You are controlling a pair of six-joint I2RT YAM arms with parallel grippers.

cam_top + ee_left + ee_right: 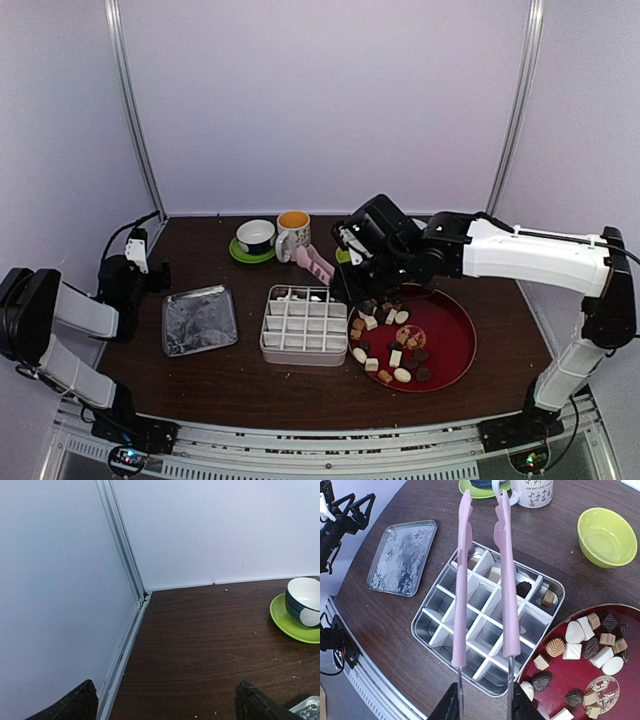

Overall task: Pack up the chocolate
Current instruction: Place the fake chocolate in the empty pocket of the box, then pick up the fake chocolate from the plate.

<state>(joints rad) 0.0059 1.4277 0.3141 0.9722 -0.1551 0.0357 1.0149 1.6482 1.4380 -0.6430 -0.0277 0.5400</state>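
Right pincer (485, 703) on tongs (461, 590) — wrist view only

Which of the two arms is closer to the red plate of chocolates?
Right. The right arm, holding pink tongs, hangs over the left rim of the red plate; the left arm sits far left, past the silver tray.

Mid-table toward the front edge, divided tin (300, 358); flat lid (199, 320) to its left, round tray (450, 340) beside its right. On the tray, chocolate (397, 357); more in the tin's back compartments. Above the tin, tongs (461, 590). Near the back edge, cup (256, 236) on saucer (240, 253), mug (292, 233) to the right.
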